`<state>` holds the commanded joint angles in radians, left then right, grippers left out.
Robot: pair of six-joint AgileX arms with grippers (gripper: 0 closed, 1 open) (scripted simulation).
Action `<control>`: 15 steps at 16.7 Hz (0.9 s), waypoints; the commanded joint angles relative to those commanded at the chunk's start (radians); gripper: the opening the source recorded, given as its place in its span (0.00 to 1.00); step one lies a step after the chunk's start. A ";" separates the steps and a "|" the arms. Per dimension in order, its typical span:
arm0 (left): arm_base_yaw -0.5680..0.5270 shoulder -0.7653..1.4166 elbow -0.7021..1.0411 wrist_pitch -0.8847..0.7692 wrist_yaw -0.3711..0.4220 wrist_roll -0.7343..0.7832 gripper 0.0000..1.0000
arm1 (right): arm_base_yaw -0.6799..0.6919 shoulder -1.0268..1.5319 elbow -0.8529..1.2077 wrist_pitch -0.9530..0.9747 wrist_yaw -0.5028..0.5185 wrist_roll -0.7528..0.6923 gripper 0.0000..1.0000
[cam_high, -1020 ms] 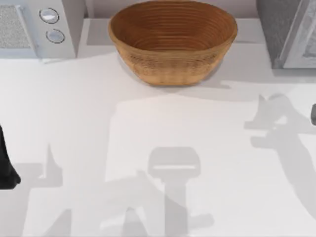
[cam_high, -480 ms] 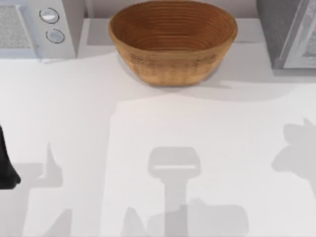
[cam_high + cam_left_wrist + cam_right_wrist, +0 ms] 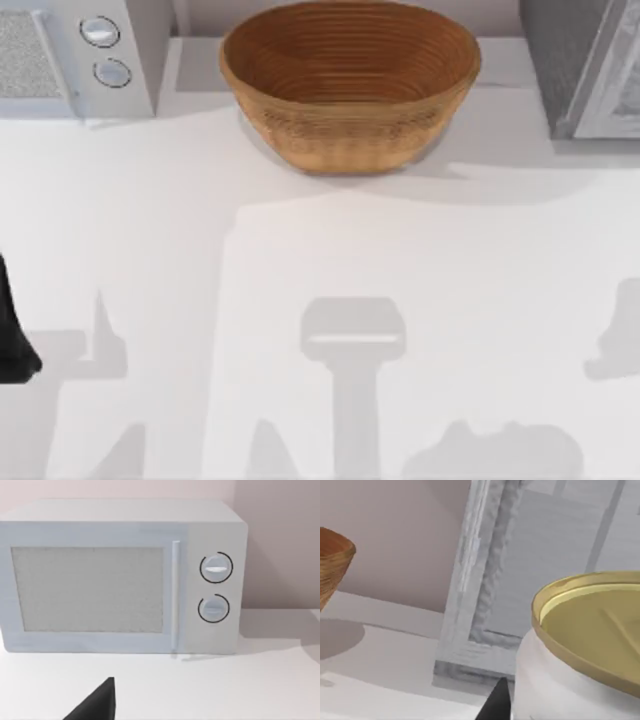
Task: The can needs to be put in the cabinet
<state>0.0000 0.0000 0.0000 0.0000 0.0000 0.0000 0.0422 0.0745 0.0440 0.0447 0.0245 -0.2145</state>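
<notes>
Beside the right tool point(image 3: 495, 702), the can point(image 3: 580, 645).

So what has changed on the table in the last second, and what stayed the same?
In the top view, the dark bit of the right arm at the right edge has gone out of view, and its shadow slid toward the table's near right corner. The right wrist view shows the can close up before the cabinet. The woven basket, the microwave and the parked left arm did not move.
</notes>
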 joint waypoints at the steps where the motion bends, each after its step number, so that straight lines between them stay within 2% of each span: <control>1: 0.000 0.000 0.000 0.000 0.000 0.000 1.00 | -0.012 -0.021 -0.012 -0.013 -0.007 0.060 0.00; 5: 0.000 0.000 0.000 0.000 0.000 0.000 1.00 | -0.040 -0.071 -0.042 -0.043 -0.023 0.204 0.00; 15: 0.000 0.000 0.000 0.000 0.000 0.000 1.00 | -0.033 -0.039 -0.010 -0.054 -0.022 0.216 0.00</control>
<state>0.0000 0.0000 0.0000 0.0000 0.0000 0.0000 0.0095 0.0352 0.0344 -0.0091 0.0022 0.0011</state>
